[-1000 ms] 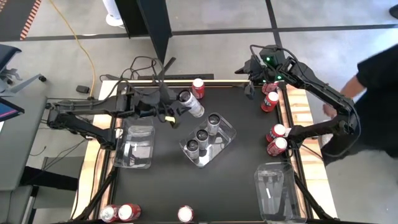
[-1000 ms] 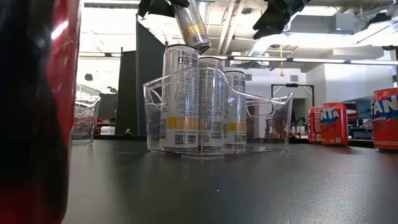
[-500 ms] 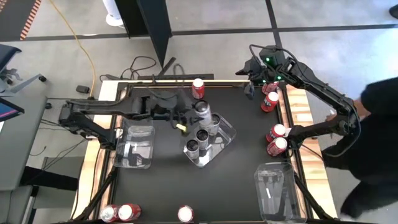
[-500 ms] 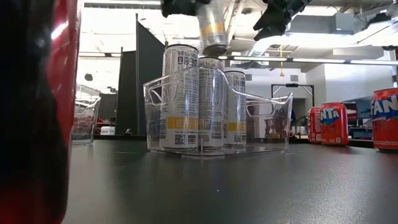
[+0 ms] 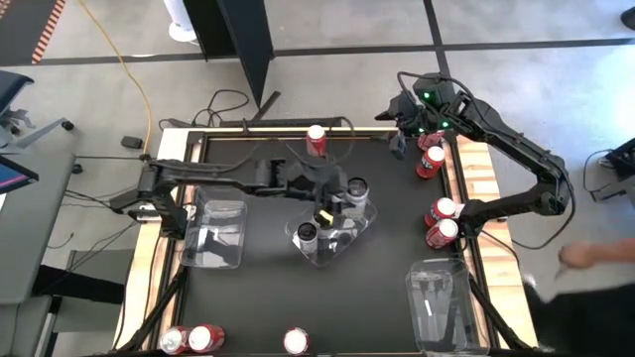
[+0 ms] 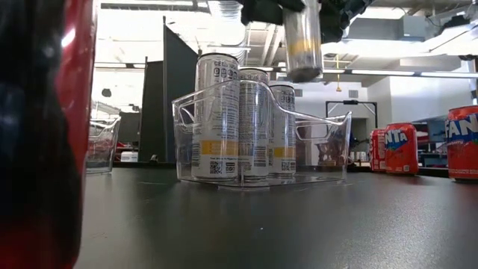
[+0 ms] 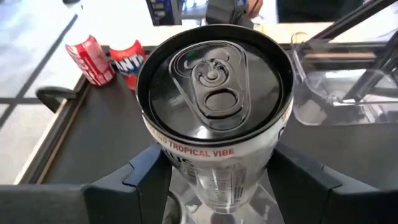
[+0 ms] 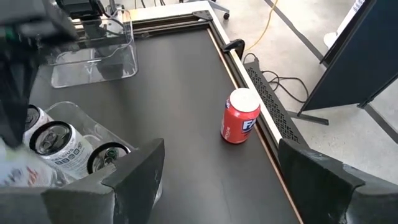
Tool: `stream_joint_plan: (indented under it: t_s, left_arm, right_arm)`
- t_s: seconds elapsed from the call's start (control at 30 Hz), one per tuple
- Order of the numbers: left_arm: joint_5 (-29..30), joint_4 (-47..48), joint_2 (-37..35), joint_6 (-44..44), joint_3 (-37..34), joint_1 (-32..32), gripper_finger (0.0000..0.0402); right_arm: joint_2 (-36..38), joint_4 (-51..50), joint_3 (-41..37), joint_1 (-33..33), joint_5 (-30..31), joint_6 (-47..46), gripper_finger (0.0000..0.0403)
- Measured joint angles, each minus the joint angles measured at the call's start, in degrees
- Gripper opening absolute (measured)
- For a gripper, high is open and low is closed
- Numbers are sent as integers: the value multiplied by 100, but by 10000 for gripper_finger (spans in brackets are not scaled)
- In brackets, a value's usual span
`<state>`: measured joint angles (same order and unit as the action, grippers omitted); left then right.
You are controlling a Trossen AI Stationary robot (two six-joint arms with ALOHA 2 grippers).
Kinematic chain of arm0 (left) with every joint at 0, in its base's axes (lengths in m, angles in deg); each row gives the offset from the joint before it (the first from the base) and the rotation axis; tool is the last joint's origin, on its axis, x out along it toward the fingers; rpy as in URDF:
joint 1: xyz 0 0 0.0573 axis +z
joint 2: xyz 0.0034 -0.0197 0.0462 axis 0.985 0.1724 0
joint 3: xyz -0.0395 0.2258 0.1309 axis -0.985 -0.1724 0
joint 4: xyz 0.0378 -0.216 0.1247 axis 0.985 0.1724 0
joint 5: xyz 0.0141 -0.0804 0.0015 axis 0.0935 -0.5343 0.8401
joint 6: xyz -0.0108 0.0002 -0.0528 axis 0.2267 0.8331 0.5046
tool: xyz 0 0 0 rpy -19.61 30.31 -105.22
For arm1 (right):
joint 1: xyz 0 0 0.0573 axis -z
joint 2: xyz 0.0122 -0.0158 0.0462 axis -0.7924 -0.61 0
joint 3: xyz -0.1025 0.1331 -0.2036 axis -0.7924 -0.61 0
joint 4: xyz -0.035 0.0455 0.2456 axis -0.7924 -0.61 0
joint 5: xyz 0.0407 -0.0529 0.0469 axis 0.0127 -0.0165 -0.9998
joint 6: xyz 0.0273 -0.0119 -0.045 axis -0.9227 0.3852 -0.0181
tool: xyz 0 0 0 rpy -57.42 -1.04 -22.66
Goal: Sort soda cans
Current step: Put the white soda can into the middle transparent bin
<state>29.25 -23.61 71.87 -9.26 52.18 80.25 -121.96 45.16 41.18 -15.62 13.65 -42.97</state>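
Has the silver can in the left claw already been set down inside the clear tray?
No: in the low view the silver can hangs in the left claw above the clear tray, its base above the cans standing there.

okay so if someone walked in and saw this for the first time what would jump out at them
Probably the left claw, shut on a silver can and holding it in the air above the clear tray mid-table, where three more silver cans stand. Next, the red cans scattered along the table's edges, and the right claw open at the far right corner.
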Motion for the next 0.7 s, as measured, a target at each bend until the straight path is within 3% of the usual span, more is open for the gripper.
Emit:
stream_joint_plan:
  t_s: [0.47, 0.7]
  left_arm:
    - [99, -352, 868, 432, 64, -17, 225]
    - [471, -433, 1076, 452, 61, -19, 225]
  right_arm:
    - [2, -104, 0, 0, 4, 165, 331]
    - [2, -115, 0, 0, 7, 183, 331]
